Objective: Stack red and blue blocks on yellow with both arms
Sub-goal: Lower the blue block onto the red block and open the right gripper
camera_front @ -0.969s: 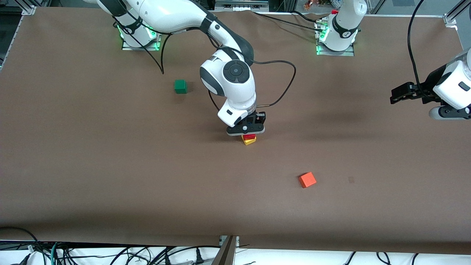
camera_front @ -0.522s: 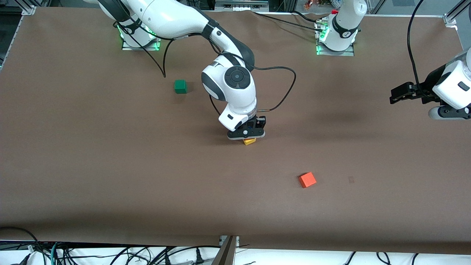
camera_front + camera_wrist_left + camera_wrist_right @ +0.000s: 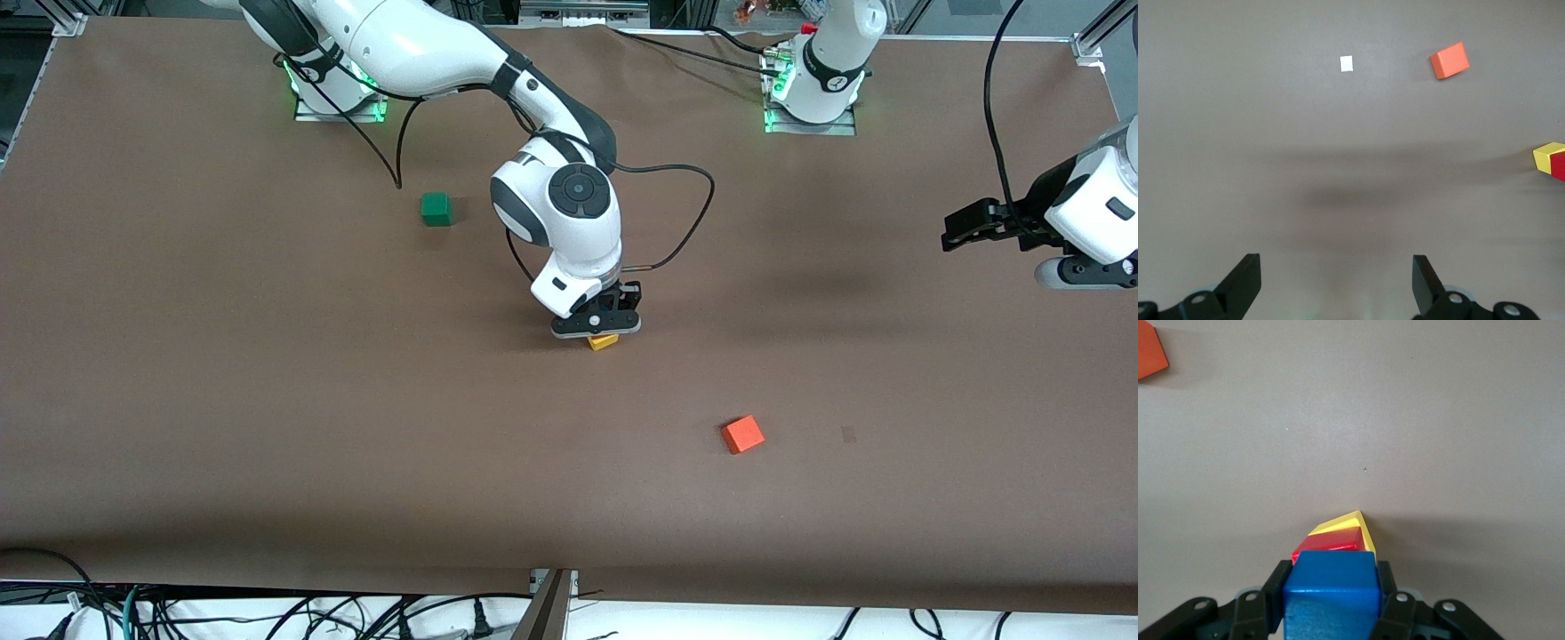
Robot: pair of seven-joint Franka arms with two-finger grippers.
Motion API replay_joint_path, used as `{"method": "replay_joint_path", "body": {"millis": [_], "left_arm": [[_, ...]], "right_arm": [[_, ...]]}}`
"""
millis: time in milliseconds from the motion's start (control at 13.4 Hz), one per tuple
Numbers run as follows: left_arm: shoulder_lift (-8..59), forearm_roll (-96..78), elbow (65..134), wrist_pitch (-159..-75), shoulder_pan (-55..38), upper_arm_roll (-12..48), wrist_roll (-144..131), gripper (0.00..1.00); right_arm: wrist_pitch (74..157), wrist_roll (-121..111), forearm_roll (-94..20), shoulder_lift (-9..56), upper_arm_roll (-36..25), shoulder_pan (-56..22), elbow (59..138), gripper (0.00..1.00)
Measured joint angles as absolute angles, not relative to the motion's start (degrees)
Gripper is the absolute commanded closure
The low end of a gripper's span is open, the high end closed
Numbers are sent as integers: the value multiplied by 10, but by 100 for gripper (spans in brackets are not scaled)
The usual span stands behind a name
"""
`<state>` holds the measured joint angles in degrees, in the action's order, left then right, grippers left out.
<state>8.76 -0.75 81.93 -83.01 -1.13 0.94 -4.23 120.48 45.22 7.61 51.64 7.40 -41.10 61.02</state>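
Right gripper fingers clamp the blue block directly above the red block, which sits on the yellow block at mid-table. Left gripper, fingers spread wide and empty, waits above the left arm's table end. Orange cube and green cube lie well apart.

From the front, the right claw hides the red cube.

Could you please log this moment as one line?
right hand: shut on royal-blue matte cube, over deep-red cube on bright-yellow cube | left hand: open, waiting
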Motion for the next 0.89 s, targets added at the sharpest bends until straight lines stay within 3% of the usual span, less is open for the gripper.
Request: {"method": "replay_joint_path", "body": {"millis": [149,298,894], "left_arm": [[88,-8,819,-830,-11,9,-42,0],[88,-8,819,-830,-11,9,-42,0],[88,-8,819,-830,-11,9,-42,0]], "right_arm": [[1205,452,76,516,74,-411,610,61],[1205,452,76,516,74,-411,610,43],[1205,452,76,516,74,-412,610,27]]}}
